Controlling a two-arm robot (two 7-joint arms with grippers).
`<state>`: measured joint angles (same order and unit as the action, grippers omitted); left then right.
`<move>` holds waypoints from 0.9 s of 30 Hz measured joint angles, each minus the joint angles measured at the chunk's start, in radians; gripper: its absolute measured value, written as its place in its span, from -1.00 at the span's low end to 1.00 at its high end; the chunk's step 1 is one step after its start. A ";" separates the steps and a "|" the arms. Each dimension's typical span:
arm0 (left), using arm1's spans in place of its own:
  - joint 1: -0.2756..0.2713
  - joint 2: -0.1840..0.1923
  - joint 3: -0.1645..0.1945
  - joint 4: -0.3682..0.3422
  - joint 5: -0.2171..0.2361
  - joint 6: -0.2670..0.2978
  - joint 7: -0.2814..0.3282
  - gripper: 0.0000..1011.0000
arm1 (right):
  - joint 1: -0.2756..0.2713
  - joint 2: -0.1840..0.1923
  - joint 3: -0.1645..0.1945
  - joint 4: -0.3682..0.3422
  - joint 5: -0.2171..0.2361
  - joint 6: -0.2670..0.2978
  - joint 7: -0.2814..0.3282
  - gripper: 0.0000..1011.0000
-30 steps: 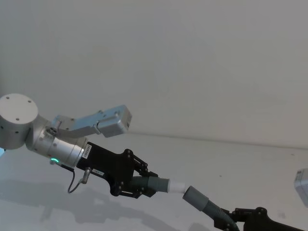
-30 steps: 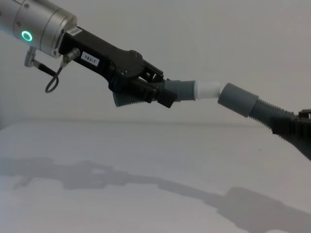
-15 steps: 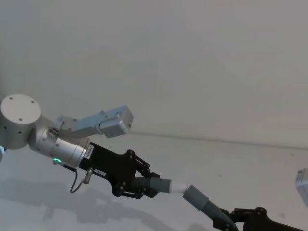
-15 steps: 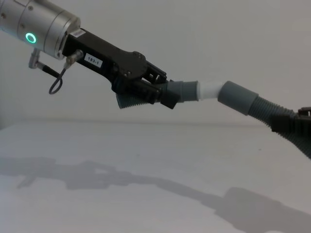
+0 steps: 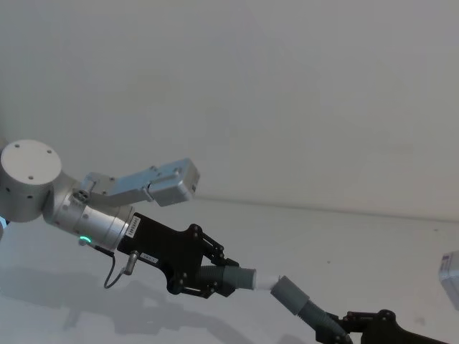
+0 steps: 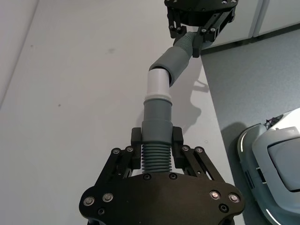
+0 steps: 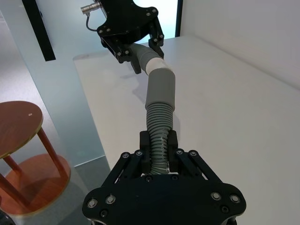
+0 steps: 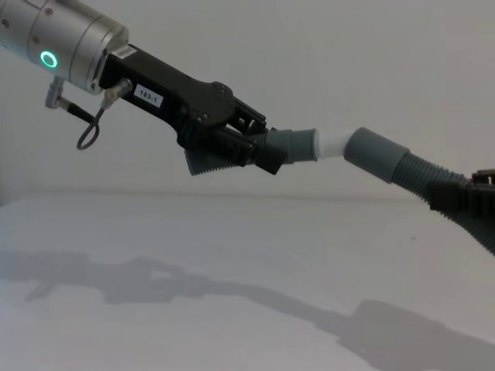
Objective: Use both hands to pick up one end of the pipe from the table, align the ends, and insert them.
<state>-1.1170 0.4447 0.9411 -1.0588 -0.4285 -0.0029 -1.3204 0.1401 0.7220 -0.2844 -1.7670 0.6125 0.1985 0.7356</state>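
Both pipe pieces hang in the air above the white table (image 8: 193,255). My left gripper (image 8: 249,147) is shut on the ribbed hose just behind the narrow grey cuff (image 8: 292,146). Its white tube tip (image 8: 331,144) enters the mouth of the wider socket cuff (image 8: 375,154) at a slight angle, and a short white stretch still shows. Low at the right edge, my right gripper (image 5: 358,324) is shut on the other ribbed hose (image 8: 433,182). The left wrist view looks along cuff (image 6: 157,122) and tip (image 6: 158,84) into the socket (image 6: 174,61). From the right wrist, my own right gripper (image 7: 158,150) grips the hose (image 7: 159,122).
A thin black cable (image 8: 87,133) loops under the left wrist. The table's edge runs close beside the joint in the wrist views, with a wooden stool (image 7: 21,126) on the floor beyond it. The tabletop (image 5: 344,236) under the pipe is bare.
The white tip has slid farther into the socket cuff, so less white shows than a second ago. The left gripper has shifted slightly towards the right one.
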 joint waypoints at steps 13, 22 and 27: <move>-0.015 0.015 0.020 -0.015 -0.008 0.030 -0.029 -0.33 | 0.005 0.013 -0.012 -0.002 0.008 -0.007 -0.002 -0.63; -0.034 0.027 0.038 -0.026 -0.009 0.062 -0.061 -0.33 | 0.008 0.020 -0.017 -0.002 0.014 -0.015 -0.002 -0.63; -0.048 0.032 0.049 -0.029 -0.009 0.078 -0.078 -0.33 | 0.008 0.024 -0.020 -0.001 0.015 -0.026 0.000 -0.63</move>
<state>-1.1653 0.4767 0.9905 -1.0878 -0.4376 0.0750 -1.3980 0.1480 0.7462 -0.3048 -1.7681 0.6276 0.1722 0.7356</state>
